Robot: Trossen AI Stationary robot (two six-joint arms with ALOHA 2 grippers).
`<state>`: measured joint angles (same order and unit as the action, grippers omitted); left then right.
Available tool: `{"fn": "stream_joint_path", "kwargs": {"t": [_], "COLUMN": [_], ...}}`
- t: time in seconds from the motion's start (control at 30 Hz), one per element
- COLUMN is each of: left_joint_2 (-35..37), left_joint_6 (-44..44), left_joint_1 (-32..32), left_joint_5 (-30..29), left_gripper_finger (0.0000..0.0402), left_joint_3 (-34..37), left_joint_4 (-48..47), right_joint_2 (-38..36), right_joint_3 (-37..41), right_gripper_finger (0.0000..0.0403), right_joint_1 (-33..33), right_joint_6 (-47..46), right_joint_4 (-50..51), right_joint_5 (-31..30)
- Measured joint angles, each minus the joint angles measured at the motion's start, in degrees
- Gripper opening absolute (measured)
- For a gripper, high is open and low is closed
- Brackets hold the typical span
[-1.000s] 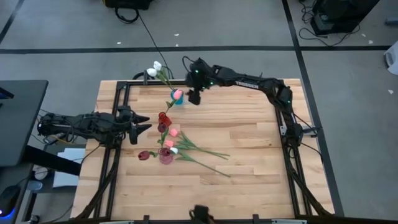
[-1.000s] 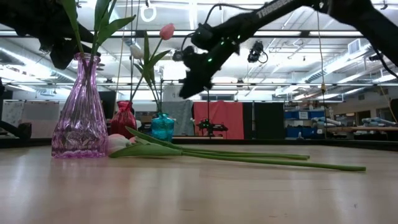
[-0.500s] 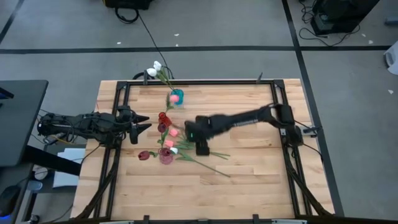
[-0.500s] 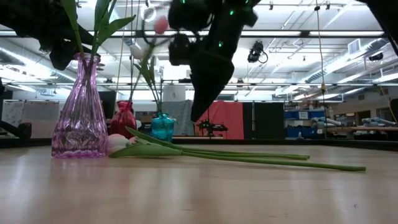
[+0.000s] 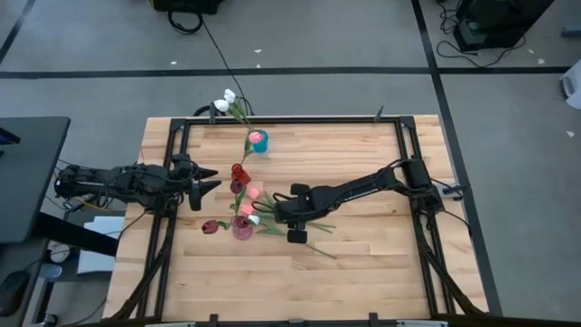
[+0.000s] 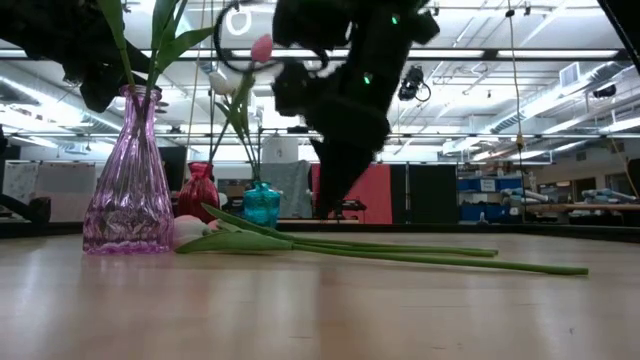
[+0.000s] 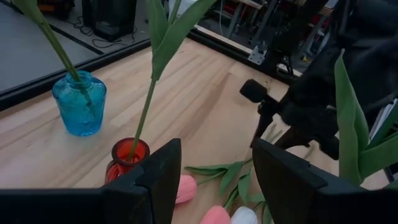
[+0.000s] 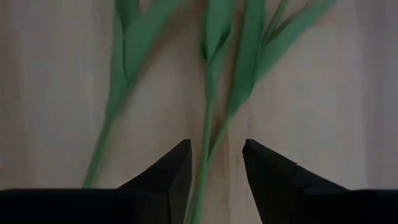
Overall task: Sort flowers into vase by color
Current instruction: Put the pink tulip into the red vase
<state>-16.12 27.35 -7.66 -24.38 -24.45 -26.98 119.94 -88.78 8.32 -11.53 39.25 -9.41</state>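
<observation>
Right end effector [image 5: 292, 218] now lower, open astride loose flowers [image 5: 290, 222]; no legible writing.

The right gripper [image 5: 292, 221] has swung from beside the blue vase [image 5: 259, 142] — now low over the loose flowers [image 5: 289, 223]. Its jaws stand apart, straddling two stems.

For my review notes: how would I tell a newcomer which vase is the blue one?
Start at the wooden table in the high view and go to its far edge, left of centre. The blue vase stands there alone, behind the red vase and the purple vase. It is the small, squat teal glass one, holding white tulips.
</observation>
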Motion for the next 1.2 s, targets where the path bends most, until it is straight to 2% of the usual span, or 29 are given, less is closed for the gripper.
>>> {"fn": "stream_joint_path", "kwargs": {"t": [0.47, 0.6, 0.87, 1.07, 1.2], "left_joint_2": [0.00, 0.00, 0.00, 0.00, 0.00], "left_joint_6": [0.16, 0.26, 0.22, 0.99, 2.54], "left_joint_1": [0.00, 0.00, 0.00, 0.00, 0.00], "left_joint_5": [0.00, 0.00, 0.00, 0.00, 0.01], "left_gripper_finger": [0.0204, 0.0203, 0.0204, 0.0204, 0.0204], "left_joint_3": [0.00, 0.00, 0.00, 0.00, 0.00], "left_joint_4": [-1.81, -1.86, -1.88, -2.07, -3.82], "right_joint_2": [0.02, -0.04, -0.04, -2.27, -6.42], "right_joint_3": [6.98, 7.46, 7.46, 7.79, 7.68], "right_gripper_finger": [0.0145, 0.0114, 0.0015, 0.0018, 0.0012], "right_joint_1": [-0.85, -1.45, -1.85, -3.45, -5.54], "right_joint_6": [-0.40, -0.80, -0.37, 1.31, 3.05], "right_joint_4": [-6.41, -6.61, -6.18, -1.55, 1.79], "right_joint_5": [0.10, 0.49, 1.59, 5.60, 5.82]}}
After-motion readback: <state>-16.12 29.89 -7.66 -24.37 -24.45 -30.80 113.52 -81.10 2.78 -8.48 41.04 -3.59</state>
